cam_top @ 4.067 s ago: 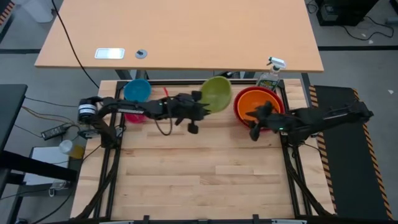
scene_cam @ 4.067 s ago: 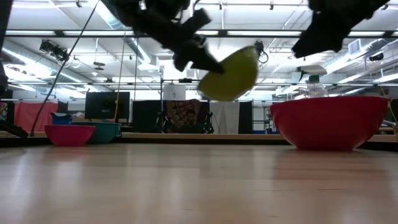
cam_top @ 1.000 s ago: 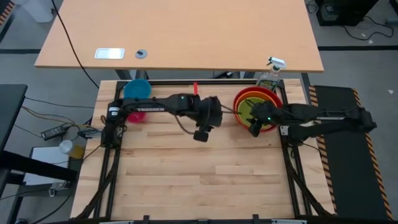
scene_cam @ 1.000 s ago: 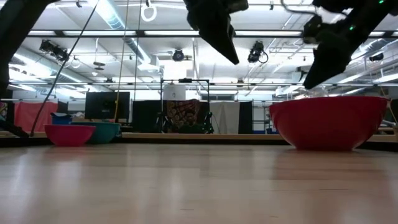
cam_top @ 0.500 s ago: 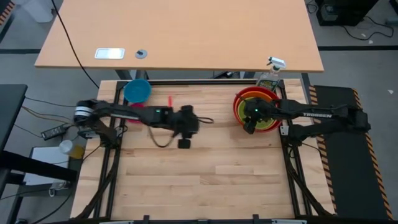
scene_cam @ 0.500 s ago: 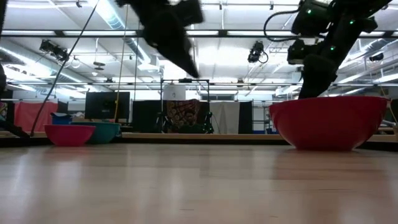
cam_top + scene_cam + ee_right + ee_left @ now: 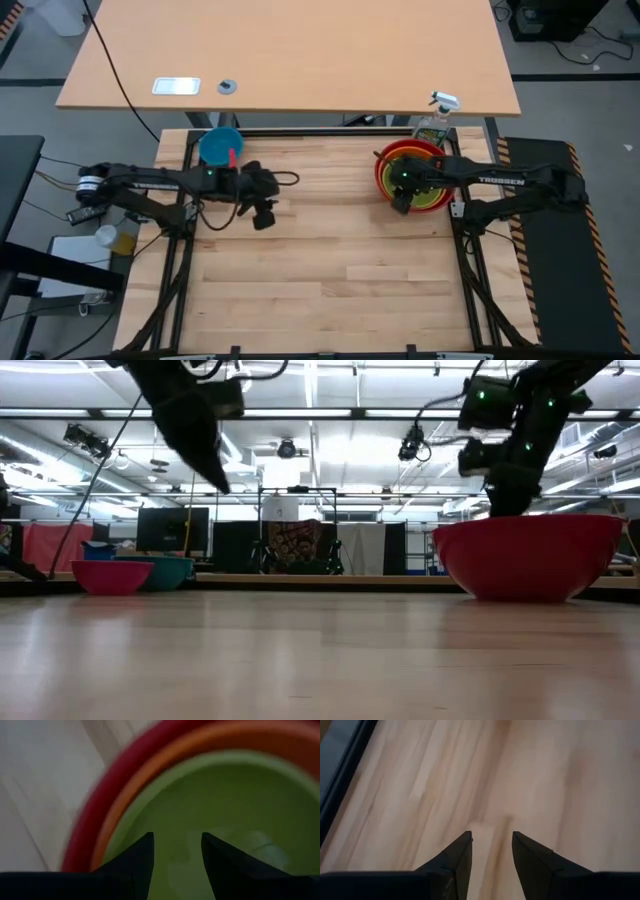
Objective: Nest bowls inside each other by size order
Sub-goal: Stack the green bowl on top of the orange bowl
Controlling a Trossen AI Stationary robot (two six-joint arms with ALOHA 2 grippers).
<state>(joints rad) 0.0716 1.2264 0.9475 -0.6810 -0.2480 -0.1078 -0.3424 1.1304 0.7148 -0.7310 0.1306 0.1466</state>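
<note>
Green bowl nested in orange, red; blue apart.

You are seeing the left gripper pulling back across the table from the middle toward the blue bowl, empty, fingers apart over bare wood. The green bowl, carried in the air by that gripper four seconds ago, is now sitting nested in the orange bowl inside the red bowl. The right gripper is shifting slightly over that stack's near rim, fingers apart.
</note>
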